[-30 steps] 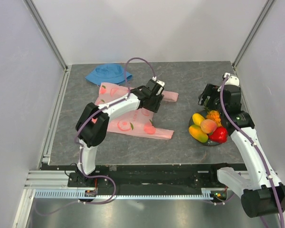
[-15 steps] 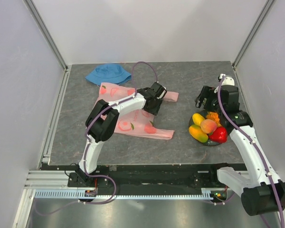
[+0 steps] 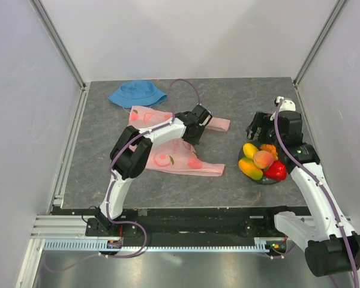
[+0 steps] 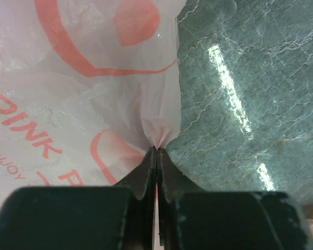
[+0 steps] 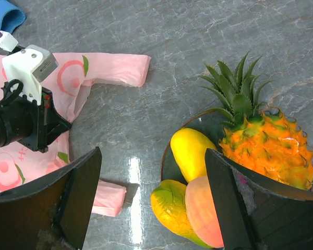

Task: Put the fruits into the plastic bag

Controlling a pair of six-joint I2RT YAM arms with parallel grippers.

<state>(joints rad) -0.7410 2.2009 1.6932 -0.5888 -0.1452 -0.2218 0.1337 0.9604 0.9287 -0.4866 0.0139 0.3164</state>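
The pink plastic bag lies flat at mid table. My left gripper is shut on a pinched fold of the bag's right edge, between its two handle loops. The fruits are piled on a dark plate at the right: a pineapple, a yellow mango, a yellow-green mango, a peach and a shiny red one. My right gripper hangs open above the plate's left side, touching nothing.
A blue cloth hat lies at the back left, just behind the bag. Grey walls close the table at the back and on both sides. The right arm's forearm runs along the right wall.
The left gripper has come down onto the bag's edge and shut on it, and the bag has slid a little to the right. The right gripper has edged nearer to the fruits.
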